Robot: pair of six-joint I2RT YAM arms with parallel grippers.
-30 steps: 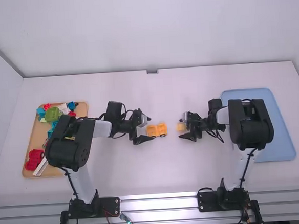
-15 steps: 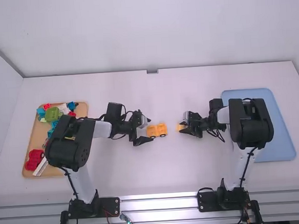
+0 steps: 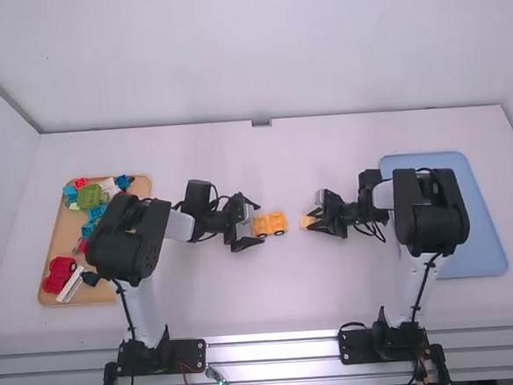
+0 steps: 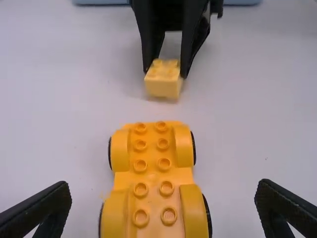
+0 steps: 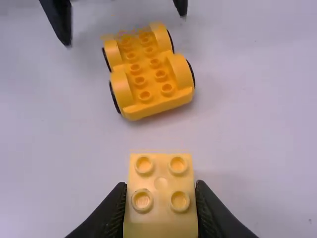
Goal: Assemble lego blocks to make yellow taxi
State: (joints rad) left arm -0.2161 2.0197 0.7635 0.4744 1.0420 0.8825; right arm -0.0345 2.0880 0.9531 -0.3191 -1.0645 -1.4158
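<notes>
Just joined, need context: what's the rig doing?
The right hand grips a pale yellow block by its sides. The left hand is open around one end of the orange-yellow car base, not gripping it. Block and base are apart, so that part of the taxi isn't assembled yet.

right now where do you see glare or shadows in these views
High view: bright glare along the metal rail, with soft, even light on the table; left wrist view: a soft shadow just below the small yellow block; right wrist view: a faint, soft-edged shadow on the table beside that block.
</notes>
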